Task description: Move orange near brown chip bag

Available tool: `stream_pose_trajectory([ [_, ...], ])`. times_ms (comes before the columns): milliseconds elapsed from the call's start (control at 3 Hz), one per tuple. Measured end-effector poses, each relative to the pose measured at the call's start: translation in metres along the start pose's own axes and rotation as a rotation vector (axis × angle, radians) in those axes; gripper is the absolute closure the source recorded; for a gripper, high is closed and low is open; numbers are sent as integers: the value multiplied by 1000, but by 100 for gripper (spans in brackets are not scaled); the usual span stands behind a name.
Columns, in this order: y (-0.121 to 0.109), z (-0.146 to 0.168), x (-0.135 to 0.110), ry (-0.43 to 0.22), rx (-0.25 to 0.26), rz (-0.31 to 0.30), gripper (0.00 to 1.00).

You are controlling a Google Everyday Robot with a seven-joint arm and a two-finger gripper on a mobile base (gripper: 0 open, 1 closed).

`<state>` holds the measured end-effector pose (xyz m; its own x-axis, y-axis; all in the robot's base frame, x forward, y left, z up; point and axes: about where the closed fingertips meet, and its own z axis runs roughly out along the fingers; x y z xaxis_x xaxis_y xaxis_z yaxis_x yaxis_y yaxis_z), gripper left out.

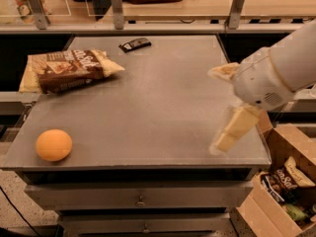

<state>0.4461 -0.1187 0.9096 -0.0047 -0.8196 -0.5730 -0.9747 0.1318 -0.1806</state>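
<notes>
The orange [54,145] sits at the front left corner of the grey table [158,112]. The brown chip bag [69,70] lies flat at the back left of the table, dark brown with cream ends and white lettering. My gripper [221,107] hangs over the table's right side on a white arm, far to the right of the orange. Its two cream fingers [236,129] stand apart and hold nothing.
A small flat black wrapper [135,44] lies at the back middle of the table. An open cardboard box [289,147] with a smaller snack bag [286,177] stands on the floor at the right. A railing with posts runs behind the table. Drawers are below the tabletop.
</notes>
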Motion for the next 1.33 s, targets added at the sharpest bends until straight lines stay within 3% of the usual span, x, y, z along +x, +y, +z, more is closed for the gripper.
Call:
stream_pose_trajectory([
  [667,7,111,-84,-399,-176,-101,0],
  [1000,7,111,-84,-399,-176,-101,0],
  [1333,20,124,-92,-447,-222,-86,0],
])
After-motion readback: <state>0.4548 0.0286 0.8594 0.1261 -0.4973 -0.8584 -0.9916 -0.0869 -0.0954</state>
